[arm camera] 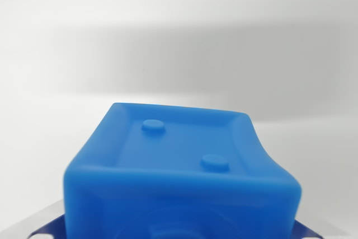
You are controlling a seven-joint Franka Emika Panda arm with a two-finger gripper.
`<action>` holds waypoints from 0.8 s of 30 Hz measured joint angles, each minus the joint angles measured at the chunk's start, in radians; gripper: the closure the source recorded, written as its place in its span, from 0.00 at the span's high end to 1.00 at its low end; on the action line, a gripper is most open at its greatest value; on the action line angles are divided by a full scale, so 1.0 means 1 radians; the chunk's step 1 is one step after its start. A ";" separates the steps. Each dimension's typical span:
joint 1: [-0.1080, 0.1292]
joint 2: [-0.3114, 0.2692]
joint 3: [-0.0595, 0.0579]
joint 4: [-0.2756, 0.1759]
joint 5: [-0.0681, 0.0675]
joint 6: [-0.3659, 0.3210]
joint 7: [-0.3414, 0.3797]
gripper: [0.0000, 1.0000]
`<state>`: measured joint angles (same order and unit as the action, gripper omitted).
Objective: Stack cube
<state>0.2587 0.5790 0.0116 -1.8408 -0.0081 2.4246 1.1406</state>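
A blue cube (182, 160) fills the lower middle of the wrist view, very close to the camera and partly blurred. Its visible face has a raised rim and two small round studs. Slivers of dark blue and white-grey show at the bottom left (47, 222) and bottom right (319, 229), either side of the cube. They look like parts of my gripper (179, 230), which seems shut on the cube. The fingertips themselves are hidden behind the cube. No second cube is in view.
Behind the cube lies only a plain white-grey surface (179, 37), out of focus, with a soft darker band across the middle.
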 joint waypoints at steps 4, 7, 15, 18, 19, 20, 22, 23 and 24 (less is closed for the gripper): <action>-0.002 -0.016 0.000 -0.008 0.000 -0.005 -0.005 0.00; -0.011 -0.018 -0.001 -0.017 0.000 -0.005 -0.014 0.00; -0.034 -0.036 -0.001 -0.039 0.000 -0.004 -0.042 0.00; -0.040 -0.042 -0.001 -0.046 0.000 -0.003 -0.051 0.00; -0.043 -0.043 -0.001 -0.048 0.000 -0.003 -0.055 0.00; -0.046 -0.045 -0.001 -0.050 0.000 -0.003 -0.058 0.00; -0.052 -0.049 -0.001 -0.055 0.000 -0.002 -0.065 0.00; -0.055 -0.052 -0.002 -0.059 0.000 -0.002 -0.069 0.00; -0.058 -0.055 -0.002 -0.062 0.000 -0.002 -0.073 0.00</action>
<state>0.2006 0.5243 0.0100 -1.9026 -0.0081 2.4230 1.0679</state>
